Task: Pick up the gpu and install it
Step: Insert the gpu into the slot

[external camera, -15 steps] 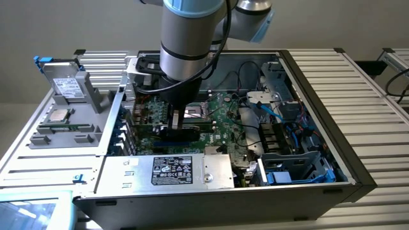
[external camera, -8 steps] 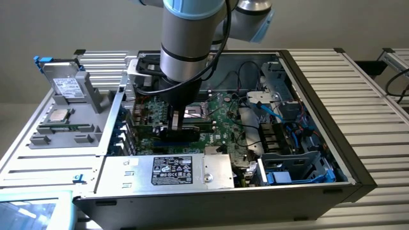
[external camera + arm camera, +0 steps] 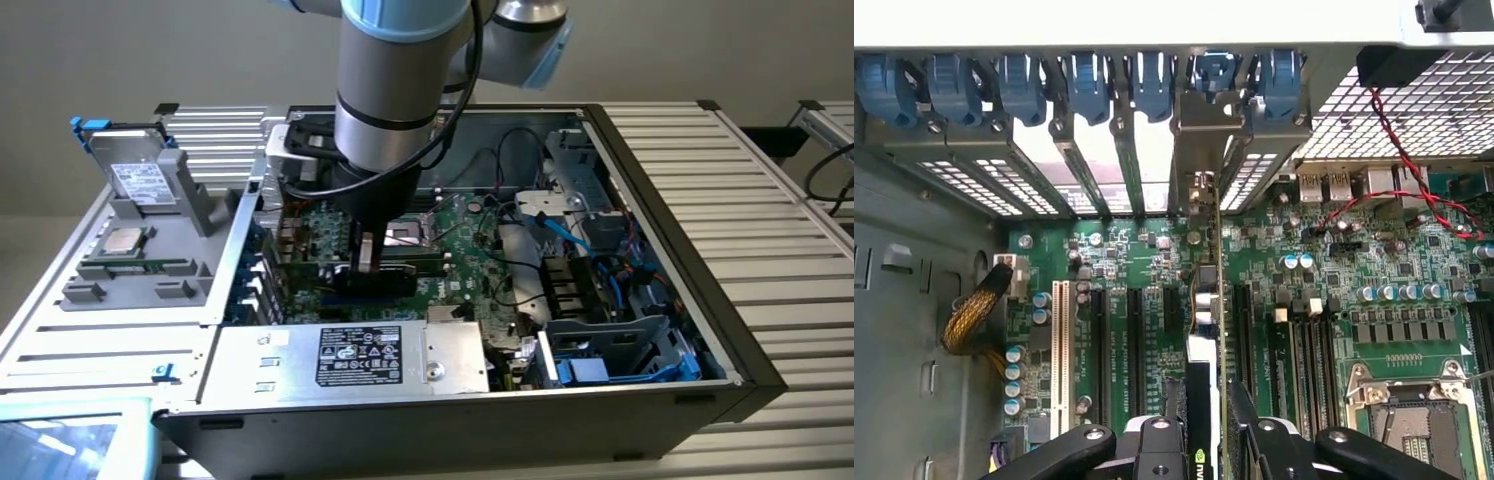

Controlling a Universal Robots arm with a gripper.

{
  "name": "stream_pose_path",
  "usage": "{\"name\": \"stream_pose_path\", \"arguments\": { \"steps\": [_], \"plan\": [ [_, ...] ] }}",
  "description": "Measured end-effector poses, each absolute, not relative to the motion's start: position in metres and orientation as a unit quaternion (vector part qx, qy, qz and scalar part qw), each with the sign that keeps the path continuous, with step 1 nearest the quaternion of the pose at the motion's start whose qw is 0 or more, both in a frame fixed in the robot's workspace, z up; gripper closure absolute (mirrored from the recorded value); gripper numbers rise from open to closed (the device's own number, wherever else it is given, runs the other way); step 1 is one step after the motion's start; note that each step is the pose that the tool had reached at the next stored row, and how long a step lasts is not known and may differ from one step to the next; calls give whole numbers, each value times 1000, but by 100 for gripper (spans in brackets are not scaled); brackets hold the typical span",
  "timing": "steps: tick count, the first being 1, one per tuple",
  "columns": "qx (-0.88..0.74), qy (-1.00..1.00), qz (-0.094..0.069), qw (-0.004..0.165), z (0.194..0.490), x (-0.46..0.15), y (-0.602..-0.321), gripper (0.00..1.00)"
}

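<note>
Gripper (image 3: 1204, 398): letting go of the gpu, with one black finger (image 3: 1170, 425) beside each flat side of the card.
Gpu (image 3: 1206, 300): standing on edge between the fingers and running lengthwise over the motherboard's expansion slots, with black slots lying on either side. Whether its lower edge is sitting in a slot cannot be told.
Gpu's look: showing edge-on in the wrist view as a thin green board with small silver capacitors, its black block carrying a green logo between the fingers.
Bracket (image 3: 1199, 140): silver end of the card, reaching into the row of rear slot openings, just beside the blue retention clips (image 3: 1089, 85).
Motherboard (image 3: 1144, 250): lying flat beneath the card, showing a white slot (image 3: 1061, 340) and a CPU socket (image 3: 1404, 410) in the wrist view.
Arm (image 3: 394, 90): reaching straight down into the open computer case (image 3: 667, 180) in the exterior view, hiding most of the card.
Surroundings: the exterior view is showing a slatted table (image 3: 761, 200) carrying the case. At that view's left, a grey fixture is holding a hard drive (image 3: 140, 178) and a processor chip (image 3: 127, 240).
</note>
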State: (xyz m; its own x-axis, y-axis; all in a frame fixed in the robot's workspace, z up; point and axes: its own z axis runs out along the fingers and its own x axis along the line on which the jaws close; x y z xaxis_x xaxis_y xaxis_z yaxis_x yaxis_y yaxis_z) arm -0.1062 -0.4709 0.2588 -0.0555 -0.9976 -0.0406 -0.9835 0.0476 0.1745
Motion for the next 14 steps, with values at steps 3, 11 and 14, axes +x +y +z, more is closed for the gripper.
{"name": "stream_pose_path", "arguments": {
  "steps": [3,11,14],
  "plan": [
    [685,-723,-73,54,259,-106,-470,72],
    [680,-726,-72,67,259,-104,-469,72],
    [680,-726,-71,67,259,-98,-469,72]
  ]
}}
